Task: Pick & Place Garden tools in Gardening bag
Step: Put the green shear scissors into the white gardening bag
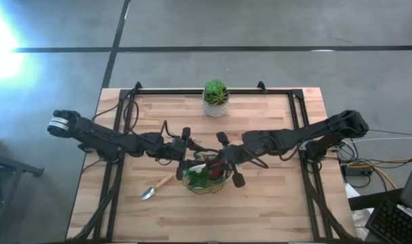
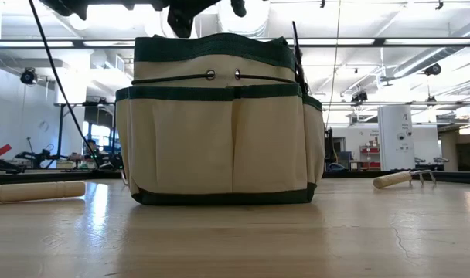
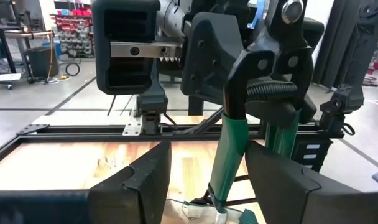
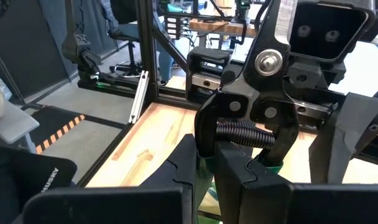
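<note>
A trowel lies on the surface just beside the gardening bag, over which the right gripper clamps green-handled shears, the left gripper spread alongside, potted plant beyond.

Grey floor, bright ceiling lights

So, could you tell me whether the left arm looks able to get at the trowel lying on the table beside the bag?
Probably yes. The trowel lies in the open on the left arm's side of the bag, with nothing over it. The left gripper just sits up by the bag's rim.
</note>
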Robot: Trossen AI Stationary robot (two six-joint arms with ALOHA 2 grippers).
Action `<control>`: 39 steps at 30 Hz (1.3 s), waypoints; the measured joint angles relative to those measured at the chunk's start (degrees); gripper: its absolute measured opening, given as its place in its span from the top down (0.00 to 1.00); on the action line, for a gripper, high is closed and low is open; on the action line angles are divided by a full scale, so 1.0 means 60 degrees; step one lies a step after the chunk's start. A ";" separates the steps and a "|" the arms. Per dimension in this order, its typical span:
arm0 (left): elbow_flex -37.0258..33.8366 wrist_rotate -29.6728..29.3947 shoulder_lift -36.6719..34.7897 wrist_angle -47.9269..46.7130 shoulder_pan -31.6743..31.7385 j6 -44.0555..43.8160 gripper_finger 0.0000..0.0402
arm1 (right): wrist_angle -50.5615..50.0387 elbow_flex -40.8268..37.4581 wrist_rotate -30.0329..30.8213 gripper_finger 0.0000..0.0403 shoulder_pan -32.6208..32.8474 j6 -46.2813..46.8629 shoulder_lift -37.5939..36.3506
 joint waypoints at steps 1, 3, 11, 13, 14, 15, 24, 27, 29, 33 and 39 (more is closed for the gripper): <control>0.0000 0.0005 0.0000 0.0001 0.0000 0.0002 0.49 | 0.0021 0.0002 0.0000 0.95 0.0000 0.0002 0.0037; 0.0000 0.0003 0.0000 0.0029 0.0000 -0.0001 0.49 | 0.0060 0.0004 0.0000 0.95 0.0000 0.0014 0.0115; -0.0018 -0.0019 0.0000 0.0227 0.0000 -0.0009 0.49 | 0.0364 0.0004 -0.0052 0.95 0.0000 0.0047 0.0440; -0.0018 0.0014 0.0000 0.0238 0.0000 -0.0027 0.49 | 0.0473 0.0004 -0.0142 0.95 0.0000 0.0051 0.0507; -0.0018 0.0033 0.0000 0.0236 -0.0007 -0.0025 0.49 | 0.0584 0.0004 -0.0241 0.95 0.0000 0.0051 0.0543; -0.0018 0.0032 0.0000 0.0234 -0.0011 -0.0023 0.49 | 0.0633 0.0004 -0.0270 0.95 0.0000 0.0051 0.0553; -0.0018 0.0109 0.0000 0.0322 -0.0004 -0.0030 0.49 | 0.0888 0.0004 -0.0288 0.95 -0.0004 0.0119 0.0593; -0.0018 0.0109 0.0000 0.0314 -0.0004 -0.0033 0.49 | 0.0965 0.0000 -0.0295 0.95 -0.0004 0.0124 0.0596; -0.0018 0.0106 -0.0002 0.0324 -0.0004 -0.0034 0.49 | 0.1014 0.0000 -0.0309 0.95 -0.0004 0.0124 0.0596; -0.0018 0.0101 -0.0004 0.0321 0.0000 -0.0034 0.49 | 0.1064 0.0000 -0.0313 0.95 -0.0004 0.0232 0.0596; -0.0018 0.0089 -0.0007 0.0399 0.0000 -0.0034 0.49 | 0.1292 0.0000 -0.0291 0.95 -0.0004 0.0225 0.0604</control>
